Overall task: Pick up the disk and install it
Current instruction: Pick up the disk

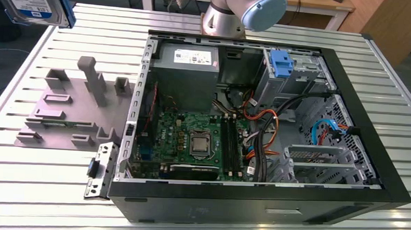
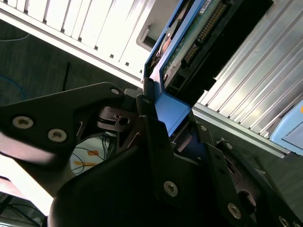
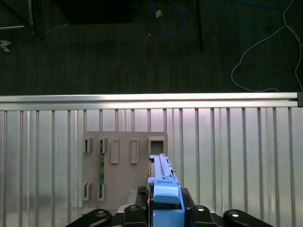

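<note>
Slatted aluminium table carries an open computer case and, beside it on the exterior view's left, a grey fixture tray with upright posts. The disk hangs high over the table's far corner on that same side, well apart from the case. In the second wrist view the gripper has its jaws closed on the disk's blue carrier end, the drive held on edge with its circuit side showing. The first wrist view looks along the thin edge of the disk, with the tray below. I judge this a carry in progress. To do it well I'd hold the clamp firm and avoid any twist at the wrist, stay above the tray posts and case wall, and mind the loose cables near the drive cage with its blue bracket.
</note>
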`<state>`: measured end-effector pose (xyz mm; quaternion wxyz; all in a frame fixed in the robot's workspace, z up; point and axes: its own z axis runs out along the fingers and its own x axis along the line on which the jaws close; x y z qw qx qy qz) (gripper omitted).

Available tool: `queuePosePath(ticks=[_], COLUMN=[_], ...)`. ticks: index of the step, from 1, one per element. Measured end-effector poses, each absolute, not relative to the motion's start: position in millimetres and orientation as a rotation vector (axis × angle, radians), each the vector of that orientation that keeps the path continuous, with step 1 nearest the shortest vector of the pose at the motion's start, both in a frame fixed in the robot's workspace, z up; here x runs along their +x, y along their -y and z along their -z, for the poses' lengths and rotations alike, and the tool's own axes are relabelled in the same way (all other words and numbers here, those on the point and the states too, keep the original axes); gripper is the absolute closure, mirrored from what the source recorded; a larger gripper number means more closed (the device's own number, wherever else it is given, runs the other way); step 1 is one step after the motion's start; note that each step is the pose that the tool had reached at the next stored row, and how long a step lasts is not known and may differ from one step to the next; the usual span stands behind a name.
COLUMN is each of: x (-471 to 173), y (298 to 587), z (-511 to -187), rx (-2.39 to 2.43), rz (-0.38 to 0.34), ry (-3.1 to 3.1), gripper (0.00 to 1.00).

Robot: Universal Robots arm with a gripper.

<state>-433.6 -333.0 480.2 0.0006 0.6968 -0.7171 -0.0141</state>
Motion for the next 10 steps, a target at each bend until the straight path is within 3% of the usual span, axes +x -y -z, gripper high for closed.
queuePosePath(ticks=[10], x=[-433.6], y=[338.0], z=[-484.9], rx=[2.19], rz=[0.044], ry=[2.25], gripper=[0.64])
